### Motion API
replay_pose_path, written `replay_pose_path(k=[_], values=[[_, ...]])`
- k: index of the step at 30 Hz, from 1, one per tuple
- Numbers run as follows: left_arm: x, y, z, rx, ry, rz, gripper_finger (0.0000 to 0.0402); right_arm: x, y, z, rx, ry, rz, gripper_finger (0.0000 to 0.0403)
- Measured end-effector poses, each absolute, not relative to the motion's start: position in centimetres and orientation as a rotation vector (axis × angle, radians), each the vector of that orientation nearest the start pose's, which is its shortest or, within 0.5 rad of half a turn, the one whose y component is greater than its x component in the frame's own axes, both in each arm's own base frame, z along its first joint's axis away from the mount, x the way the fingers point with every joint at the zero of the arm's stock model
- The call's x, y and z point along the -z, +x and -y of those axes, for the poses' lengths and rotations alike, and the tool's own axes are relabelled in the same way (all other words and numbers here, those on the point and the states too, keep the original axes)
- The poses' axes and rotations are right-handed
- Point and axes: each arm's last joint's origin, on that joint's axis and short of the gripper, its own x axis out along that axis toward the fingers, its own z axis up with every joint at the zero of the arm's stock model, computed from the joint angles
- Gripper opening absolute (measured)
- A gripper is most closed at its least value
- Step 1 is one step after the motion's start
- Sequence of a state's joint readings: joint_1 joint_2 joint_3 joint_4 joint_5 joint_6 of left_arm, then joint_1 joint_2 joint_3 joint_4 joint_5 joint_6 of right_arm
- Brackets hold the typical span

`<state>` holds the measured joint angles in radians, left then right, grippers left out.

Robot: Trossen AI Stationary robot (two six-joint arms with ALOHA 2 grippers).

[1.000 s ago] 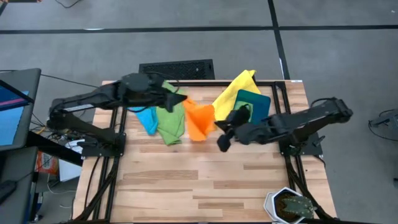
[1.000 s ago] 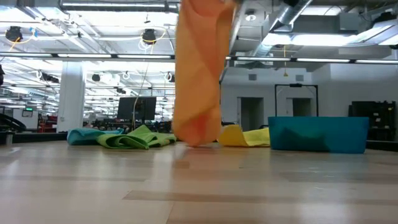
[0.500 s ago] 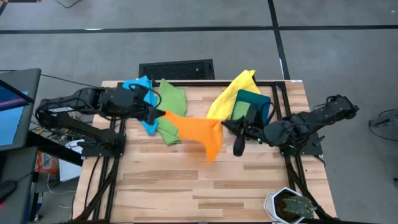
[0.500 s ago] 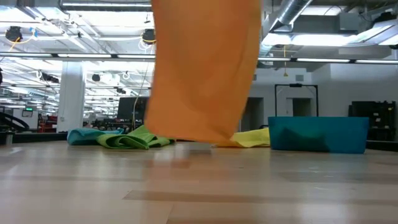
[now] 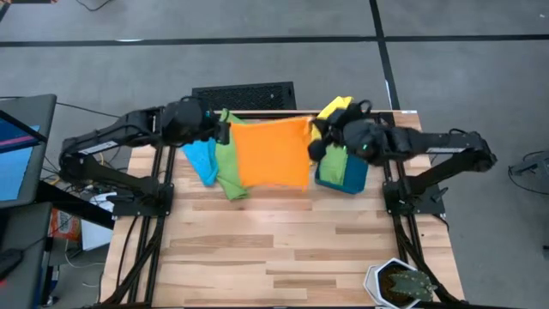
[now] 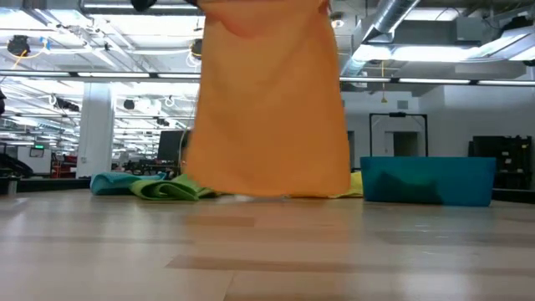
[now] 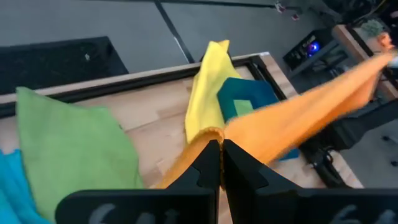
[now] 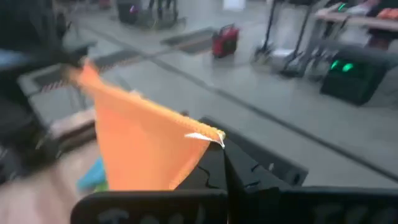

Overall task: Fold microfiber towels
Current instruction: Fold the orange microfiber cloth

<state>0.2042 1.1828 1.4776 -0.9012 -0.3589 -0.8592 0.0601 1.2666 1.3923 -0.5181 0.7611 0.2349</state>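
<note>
Two top corners of orange towel (image 5: 273,154) pinched by left tool (image 5: 225,130) and right tool (image 5: 314,136), hanging limp, light; likely keep corner grips.

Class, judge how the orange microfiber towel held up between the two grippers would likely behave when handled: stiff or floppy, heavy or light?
Probably floppy: the orange microfiber towel hangs as a limp sheet from the left gripper and right gripper. Likely light, since two corner pinches carry it. It would probably sag if either let go.
</note>
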Motion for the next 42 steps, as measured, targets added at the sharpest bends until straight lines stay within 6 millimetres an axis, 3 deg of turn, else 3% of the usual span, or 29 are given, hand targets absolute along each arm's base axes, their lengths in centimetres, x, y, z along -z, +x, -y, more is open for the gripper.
replay_pose_path(k=[3,7,12,16,21,26,31,36,39,42], values=[[-42.4,20.6,-6.5,-0.784,-0.773,-0.326,0.0000,-43.1,25.4,0.5,0.712,0.019,-0.254,0.0003],[-43.1,19.6,-6.2,-0.757,-0.763,-0.296,0.0000,-44.3,24.8,-0.9,0.649,0.006,-0.261,0.0003],[-42.5,19.5,-3.8,-0.682,-0.767,-0.405,0.0000,-42.3,24.1,-3.8,0.575,0.074,-0.397,0.0003],[-40.3,19.8,-0.3,-0.617,-0.761,-0.565,0.0000,-38.6,25.1,-7.7,0.479,0.138,-0.517,0.0003],[-35.5,19.8,5.2,-0.588,-0.829,-0.683,0.0000,-33.4,26.3,-14.5,0.384,0.222,-0.608,0.0004],[-30.2,18.8,10.7,-0.522,-1.010,-0.726,0.0000,-28.6,27.3,-21.2,0.291,0.311,-0.647,0.0005],[-26.1,17.5,15.2,-0.474,-1.232,-0.700,0.0000,-24.6,28.4,-25.9,0.174,0.430,-0.676,0.0007],[-23.5,16.7,18.7,-0.473,-1.380,-0.725,0.0000,-23.1,28.4,-27.3,0.179,0.523,-0.690,0.0007],[-22.6,16.5,19.6,-0.512,-1.438,-0.726,0.0000,-23.6,28.0,-26.5,0.230,0.557,-0.722,0.0007],[-22.6,16.9,19.0,-0.546,-1.432,-0.656,0.0000,-23.9,27.4,-24.7,0.343,0.555,-0.784,0.0007]])
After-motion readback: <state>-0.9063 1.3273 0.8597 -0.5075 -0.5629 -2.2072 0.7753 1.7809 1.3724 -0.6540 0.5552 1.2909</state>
